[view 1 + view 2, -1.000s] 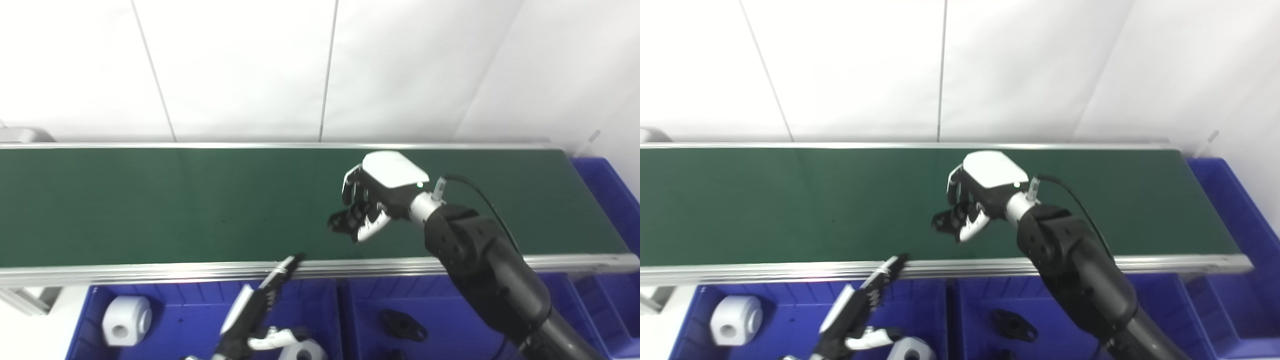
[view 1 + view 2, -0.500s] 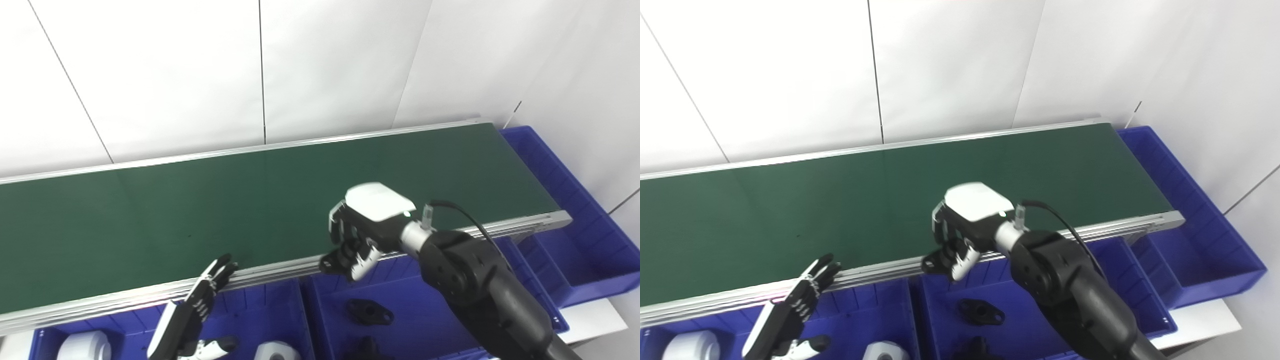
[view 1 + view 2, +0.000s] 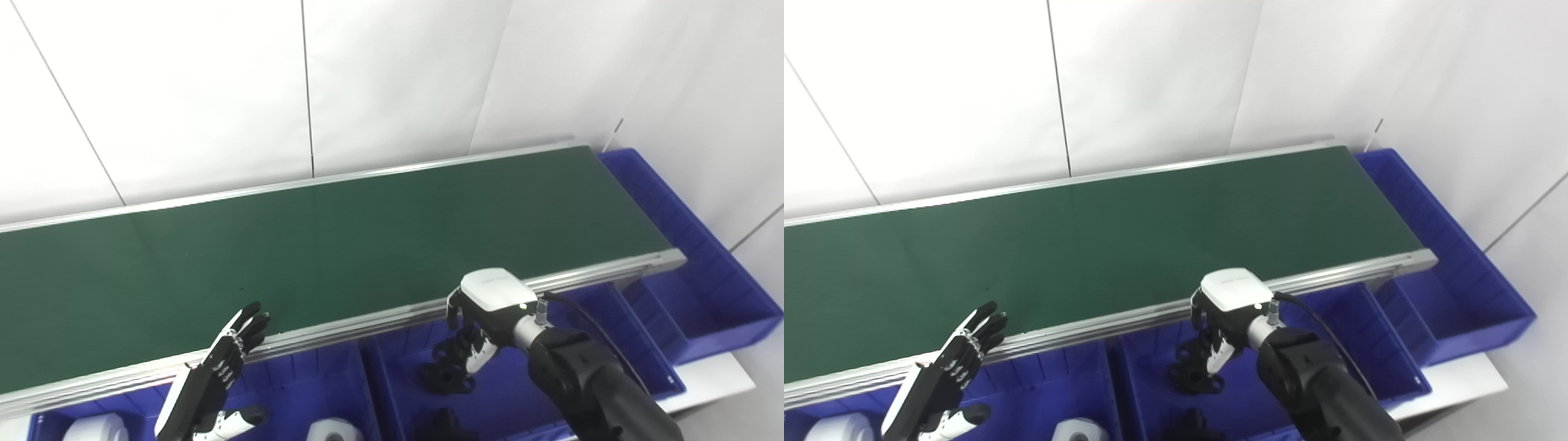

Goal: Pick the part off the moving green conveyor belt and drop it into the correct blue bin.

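The green conveyor belt (image 3: 343,245) carries no part. My right hand (image 3: 487,315) has crossed the belt's front rail and hangs low inside the middle blue bin (image 3: 520,392). Its fingers are curled on a black part (image 3: 452,354). That part sits just above, or touching, another black flanged part (image 3: 442,381) on the bin floor; the two overlap in both views. Over the left blue bin (image 3: 288,392), my left hand (image 3: 211,386) is open with fingers spread, near the front rail.
White cylindrical parts (image 3: 331,430) (image 3: 92,429) lie in the left bin. A third dark part (image 3: 444,424) lies at the middle bin's near edge. Another blue bin (image 3: 704,294) wraps around the belt's right end. A white wall stands behind the belt.
The camera has turned, shifting the whole picture. My right hand carried the black part from above the belt, over the front rail, down into the middle bin. The left hand stayed open.
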`<state>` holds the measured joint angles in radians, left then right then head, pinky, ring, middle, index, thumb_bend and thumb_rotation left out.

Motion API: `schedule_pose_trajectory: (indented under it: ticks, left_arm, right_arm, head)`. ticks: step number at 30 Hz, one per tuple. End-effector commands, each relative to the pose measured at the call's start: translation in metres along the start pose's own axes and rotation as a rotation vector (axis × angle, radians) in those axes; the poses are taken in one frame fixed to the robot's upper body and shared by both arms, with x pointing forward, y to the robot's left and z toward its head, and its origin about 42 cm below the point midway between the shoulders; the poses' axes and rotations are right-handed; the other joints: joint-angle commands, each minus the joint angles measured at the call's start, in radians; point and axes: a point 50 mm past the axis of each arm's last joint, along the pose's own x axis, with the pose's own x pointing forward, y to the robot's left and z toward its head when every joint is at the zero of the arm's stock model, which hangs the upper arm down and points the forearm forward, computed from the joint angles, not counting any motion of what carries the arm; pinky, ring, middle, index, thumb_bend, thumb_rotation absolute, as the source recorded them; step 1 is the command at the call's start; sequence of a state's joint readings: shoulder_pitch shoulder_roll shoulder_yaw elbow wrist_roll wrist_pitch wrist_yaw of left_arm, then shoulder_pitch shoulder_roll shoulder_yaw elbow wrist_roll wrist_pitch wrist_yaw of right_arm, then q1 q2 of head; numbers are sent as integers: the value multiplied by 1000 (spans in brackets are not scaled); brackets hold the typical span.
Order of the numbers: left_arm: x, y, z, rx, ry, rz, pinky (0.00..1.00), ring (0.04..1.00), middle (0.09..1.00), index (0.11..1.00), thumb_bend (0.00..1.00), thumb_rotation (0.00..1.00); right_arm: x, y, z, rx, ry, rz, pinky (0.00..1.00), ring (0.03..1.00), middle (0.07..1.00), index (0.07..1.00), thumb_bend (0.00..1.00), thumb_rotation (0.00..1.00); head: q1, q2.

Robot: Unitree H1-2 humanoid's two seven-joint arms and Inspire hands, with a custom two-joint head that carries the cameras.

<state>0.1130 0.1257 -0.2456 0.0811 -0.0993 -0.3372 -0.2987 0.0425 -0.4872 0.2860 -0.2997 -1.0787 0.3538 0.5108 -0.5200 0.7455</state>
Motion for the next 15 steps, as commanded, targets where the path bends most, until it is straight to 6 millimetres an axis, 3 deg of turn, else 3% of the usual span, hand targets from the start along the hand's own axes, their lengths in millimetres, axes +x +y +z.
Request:
schedule_pose_trajectory:
  ticks: [1, 7, 8, 9, 10, 11, 13, 15]
  left_arm:
    - [8, 4, 15, 33, -55, -17, 907, 921, 884, 917, 889, 585]
    - [10, 1, 17, 44, -58, -16, 893, 914, 881, 909, 898, 596]
    - [10, 0, 17, 42, -57, -17, 893, 913, 878, 909, 900, 595]
    - [10, 0, 18, 38, -56, -17, 894, 912, 877, 909, 901, 594]
    - [11, -1, 18, 35, -54, -17, 898, 912, 874, 905, 905, 588]
    - [11, -2, 18, 29, -51, -15, 898, 912, 874, 904, 906, 588]
    - [12, -4, 18, 24, -51, -14, 894, 911, 875, 904, 919, 587]
    - [12, -4, 17, 27, -53, -14, 889, 909, 874, 904, 922, 590]
  right_arm:
    - [0, -2, -6, -27, -15, -78, 271, 371, 469, 547, 509, 0]
    - [5, 8, -12, -53, 70, -17, 274, 381, 475, 526, 516, 3]
    - [5, 8, -13, -61, 84, -3, 344, 463, 555, 647, 622, 198]
    - [6, 8, -14, -80, 104, 29, 367, 491, 582, 688, 658, 266]
    - [6, 7, -14, -96, 117, 54, 529, 673, 779, 787, 867, 653]
    - [7, 6, -14, -103, 127, 75, 543, 687, 795, 795, 885, 685]
    - [6, 3, -13, -108, 133, 101, 665, 779, 869, 848, 980, 864]
    - [6, -1, -12, -118, 135, 122, 699, 796, 882, 866, 995, 911]
  head:
    - [2, 10]
    - [32, 21]
    - [32, 21]
    - [39, 23]
    - [42, 23]
    - [45, 25]
    - [47, 25]
    - [49, 25]
